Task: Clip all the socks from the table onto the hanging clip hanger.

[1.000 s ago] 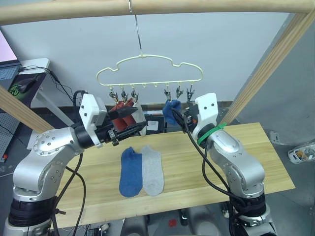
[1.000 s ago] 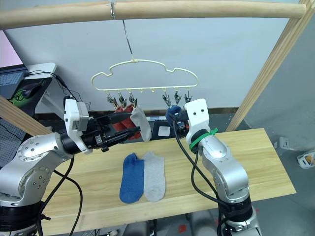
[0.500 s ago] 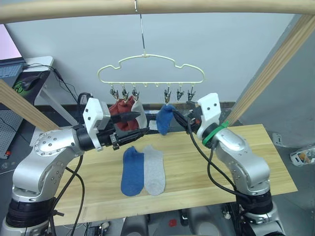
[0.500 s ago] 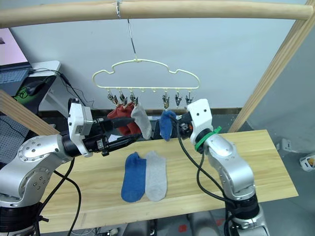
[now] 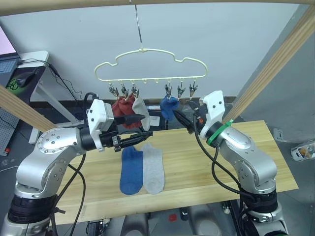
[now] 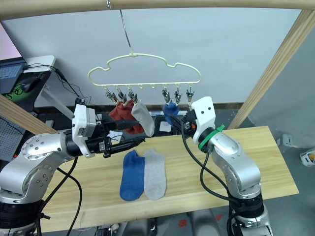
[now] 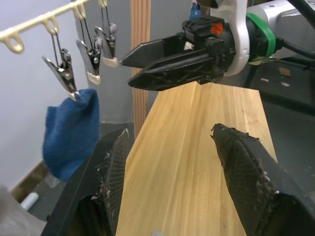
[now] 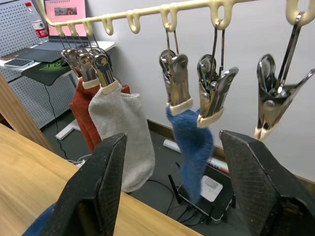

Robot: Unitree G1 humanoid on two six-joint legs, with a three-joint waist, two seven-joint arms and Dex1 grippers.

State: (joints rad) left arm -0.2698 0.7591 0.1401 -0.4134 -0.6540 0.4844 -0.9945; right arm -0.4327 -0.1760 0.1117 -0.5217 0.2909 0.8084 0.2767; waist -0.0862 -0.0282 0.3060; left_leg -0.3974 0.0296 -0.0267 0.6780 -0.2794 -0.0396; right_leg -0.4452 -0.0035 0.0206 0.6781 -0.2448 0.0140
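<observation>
Now both arms reach forward, left tool point(image 5: 140, 127) and right tool point(image 5: 180, 119) open.

A long bench point(image 5: 256, 147) of light wood planks is seen. Two short fabric ankle socks are laid flat on it, side by side and touching: a blue sock point(image 5: 131, 169) on the robot's left and a light grey sock point(image 5: 153, 170) just to its right.

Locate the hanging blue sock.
In the left eye view, the blue sock hangs from a right-side clip of the clip hanger, just ahead of the right gripper.
</observation>
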